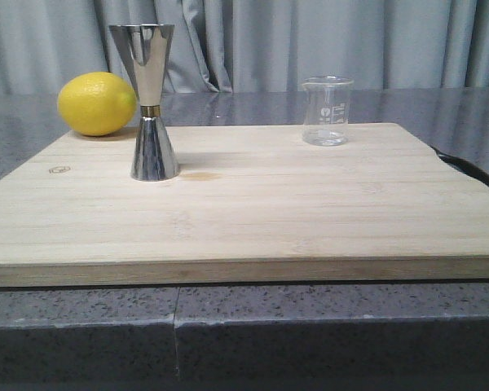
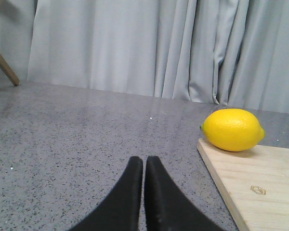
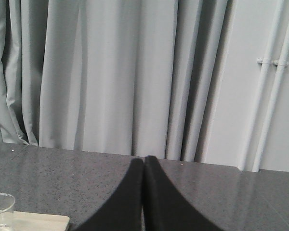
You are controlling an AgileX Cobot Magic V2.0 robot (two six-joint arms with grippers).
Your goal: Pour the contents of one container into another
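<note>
A wooden cutting board point(image 1: 253, 204) is filling the middle of the front view, giving a flat base so the steel jigger point(image 1: 147, 102) is standing upright at upper left, beside a lemon point(image 1: 96, 103). The glass beaker point(image 1: 326, 110) is sitting at upper right, well apart, leaving reaching room. The left gripper point(image 2: 144, 166) and right gripper point(image 3: 143, 166) are waiting, fingers pressed together, holding nothing.

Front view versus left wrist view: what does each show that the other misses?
Only the front view shows the shiny steel hourglass jigger and the small clear glass beaker, both upright on the board and well apart. Only the left wrist view shows the left pincer, its black fingers pressed together over bare grey counter. Both show the yellow lemon at the pale wooden cutting board's corner.
</note>
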